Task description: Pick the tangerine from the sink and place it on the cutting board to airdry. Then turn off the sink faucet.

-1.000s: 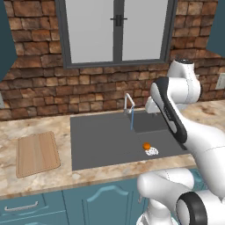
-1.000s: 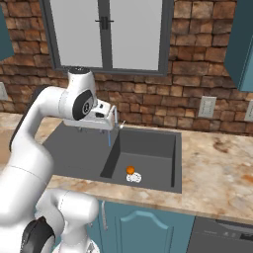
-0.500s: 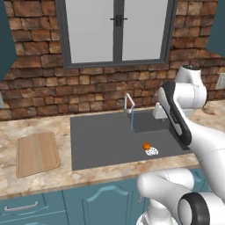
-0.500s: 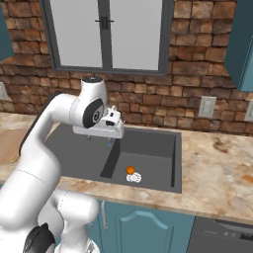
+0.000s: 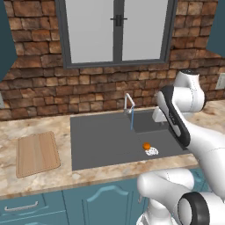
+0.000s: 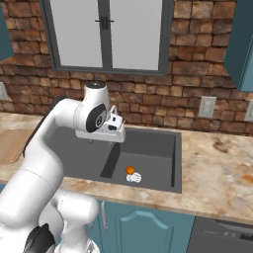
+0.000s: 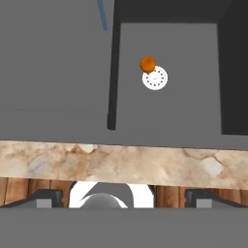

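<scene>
Left base view: marble counter (image 5: 44, 184) lower left, brick wall (image 5: 39, 94) behind (window above). Tangerine (image 5: 146, 146) in sink (image 5: 101, 140). Gripper (image 7: 124, 196) jaws wide, empty.

1 tangerine (image 5: 146, 146), 1 sink (image 5: 101, 140), 1 cutting board (image 5: 37, 153), 1 faucet (image 5: 128, 102).

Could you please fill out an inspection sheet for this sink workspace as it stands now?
Surface: beige speckled counter around a dark-grey sink.
Job's things: tangerine on the sink floor, right beside the white drain; cutting board bare, left of the sink; sink faucet running a thin blue stream.
Clutter: nothing seen.
Grippers: gripper above the sink, jaws wide open, holding nothing.
Cables: nothing seen.
Surroundings: brick wall, window, teal cabinets, wall outlet.
</scene>
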Controlling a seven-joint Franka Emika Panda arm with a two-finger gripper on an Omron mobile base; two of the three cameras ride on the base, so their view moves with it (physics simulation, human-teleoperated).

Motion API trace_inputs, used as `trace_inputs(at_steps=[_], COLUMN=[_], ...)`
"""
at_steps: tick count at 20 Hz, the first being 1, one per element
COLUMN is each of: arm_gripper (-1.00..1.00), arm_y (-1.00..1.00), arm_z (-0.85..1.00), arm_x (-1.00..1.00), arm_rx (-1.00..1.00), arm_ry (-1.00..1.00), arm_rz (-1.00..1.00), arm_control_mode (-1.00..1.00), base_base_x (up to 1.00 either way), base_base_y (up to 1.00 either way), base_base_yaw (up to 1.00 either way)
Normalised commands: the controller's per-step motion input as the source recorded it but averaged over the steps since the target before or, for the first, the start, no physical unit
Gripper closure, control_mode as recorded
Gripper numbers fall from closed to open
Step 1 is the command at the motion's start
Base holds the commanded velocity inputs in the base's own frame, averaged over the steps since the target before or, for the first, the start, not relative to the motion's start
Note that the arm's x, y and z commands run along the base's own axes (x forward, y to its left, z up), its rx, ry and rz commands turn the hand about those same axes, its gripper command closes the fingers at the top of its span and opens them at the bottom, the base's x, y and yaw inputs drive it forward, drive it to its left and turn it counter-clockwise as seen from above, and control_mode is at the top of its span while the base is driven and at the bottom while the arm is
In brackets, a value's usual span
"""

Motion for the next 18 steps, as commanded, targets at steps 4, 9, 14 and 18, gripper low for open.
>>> trace_inputs(at_steps=[4,9,14,18], arm_gripper=[-1.00,-1.00,-1.00,-1.00], arm_y=[-0.06,-0.07,-0.08,-0.13], arm_z=[-0.31,-0.35,-0.36,-0.31], arm_x=[0.03,0.08,0.15,0.17], arm_rx=[0.00,0.00,0.00,0.00], arm_ry=[0.00,0.00,0.00,0.00], arm_rz=[0.01,0.01,0.00,0.00], arm_control_mode=[-1.00,-1.00,-1.00,-1.00], base_base_x=[0.00,0.00,0.00,0.00], base_base_y=[0.00,0.00,0.00,0.00], base_base_yaw=[0.00,0.00,0.00,0.00])
